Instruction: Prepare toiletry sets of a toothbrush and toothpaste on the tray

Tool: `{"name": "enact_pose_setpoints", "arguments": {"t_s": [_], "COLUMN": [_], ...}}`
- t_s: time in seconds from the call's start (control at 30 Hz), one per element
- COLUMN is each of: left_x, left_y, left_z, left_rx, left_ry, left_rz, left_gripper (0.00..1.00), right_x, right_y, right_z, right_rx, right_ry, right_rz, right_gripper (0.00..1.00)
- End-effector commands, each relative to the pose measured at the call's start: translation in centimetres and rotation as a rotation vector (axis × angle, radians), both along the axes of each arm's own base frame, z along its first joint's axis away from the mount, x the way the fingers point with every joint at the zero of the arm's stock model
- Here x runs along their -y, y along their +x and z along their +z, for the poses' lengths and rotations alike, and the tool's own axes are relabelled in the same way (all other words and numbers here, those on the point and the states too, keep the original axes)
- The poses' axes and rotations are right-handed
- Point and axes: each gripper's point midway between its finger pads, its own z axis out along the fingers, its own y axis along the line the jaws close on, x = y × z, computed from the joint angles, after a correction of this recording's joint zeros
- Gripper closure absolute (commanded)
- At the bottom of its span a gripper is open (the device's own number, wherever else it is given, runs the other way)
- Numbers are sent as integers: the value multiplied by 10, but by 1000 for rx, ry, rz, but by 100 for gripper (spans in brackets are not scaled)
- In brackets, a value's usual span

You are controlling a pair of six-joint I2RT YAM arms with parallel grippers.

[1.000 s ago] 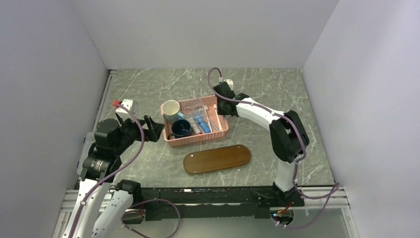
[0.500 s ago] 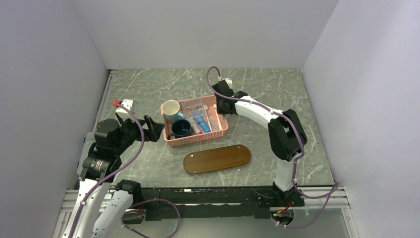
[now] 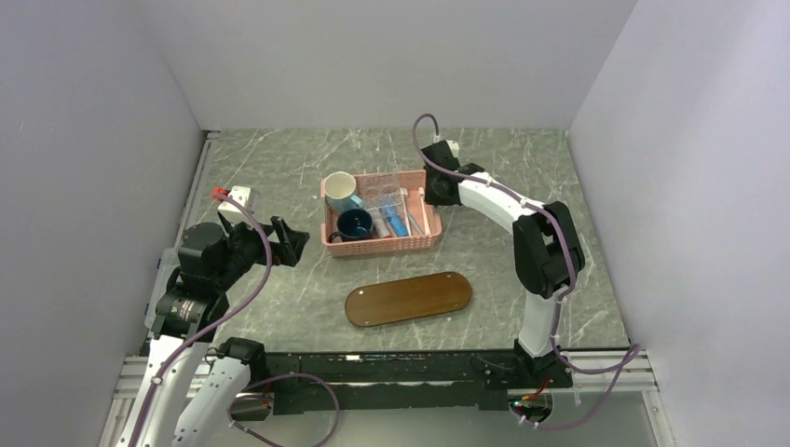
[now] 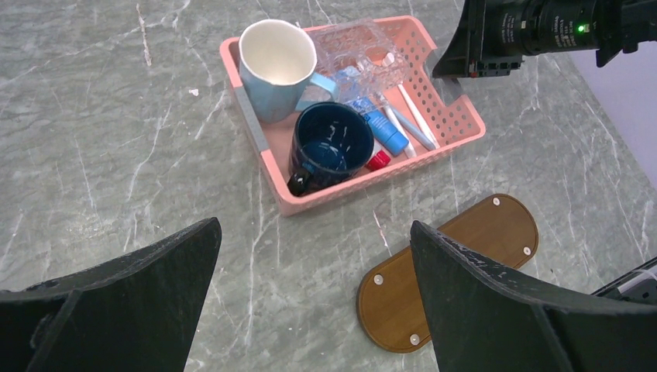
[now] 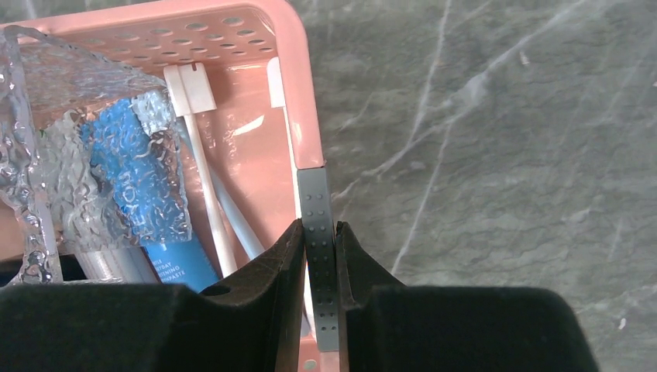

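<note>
- The right arm reaches forward and to the left across the worktop (image 3: 522, 186), its elbow raised and its wrist angled down at the right-hand end of the pink basket (image 3: 382, 247).
- The right gripper (image 5: 318, 232) has its fingers (image 5: 279, 263) pinched onto the basket's end wall at a grey dotted strip. One finger is inside the wall and one outside.
- The left arm is folded back at the left of the worktop, well apart from the basket. The left gripper (image 4: 314, 229) points toward the basket with its fingers spread wide and nothing between them.
- Each toothbrush (image 5: 209, 194) lies inside the basket along the gripped end. The toothpaste (image 5: 174, 267) lies just beside them, partly under a clear dish (image 5: 46, 116).
- A pale mug (image 4: 275, 66) and a dark-blue mug (image 4: 329, 147) fill the basket's other end.
- The tray (image 3: 408, 298) lies bare on the worktop, nearer the arm bases than the basket and apart from it.
- Since a second ago the basket has shifted to the right and a little farther from the tray. It has also turned, so that its long side runs more squarely across the top view.
- The right wrist has moved rightward with the basket.
- The left arm and the tray sit where they were.
</note>
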Motion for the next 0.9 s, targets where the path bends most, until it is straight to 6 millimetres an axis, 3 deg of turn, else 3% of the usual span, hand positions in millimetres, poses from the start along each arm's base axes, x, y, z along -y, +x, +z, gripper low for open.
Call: {"name": "enact_pose_setpoints", "arguments": {"t_s": [0.0, 0.27, 0.6, 0.87], "left_x": [1, 2, 2, 1], "left_y": [1, 1, 2, 2], "left_z": [14, 14, 14, 13], "left_rx": [29, 30, 28, 22], "left_ry": [-14, -14, -14, -13], "left_rz": [-5, -7, -5, -2], "left_gripper": [1, 1, 1, 1], "right_x": [24, 45, 54, 54], "right_y": [37, 54, 60, 49], "right_z": [28, 27, 19, 52], "right_rx": [115, 126, 116, 173], "right_ry": [23, -31, -60, -20], "right_rz": [-117, -114, -105, -99], "right_gripper": [100, 100, 100, 61]}}
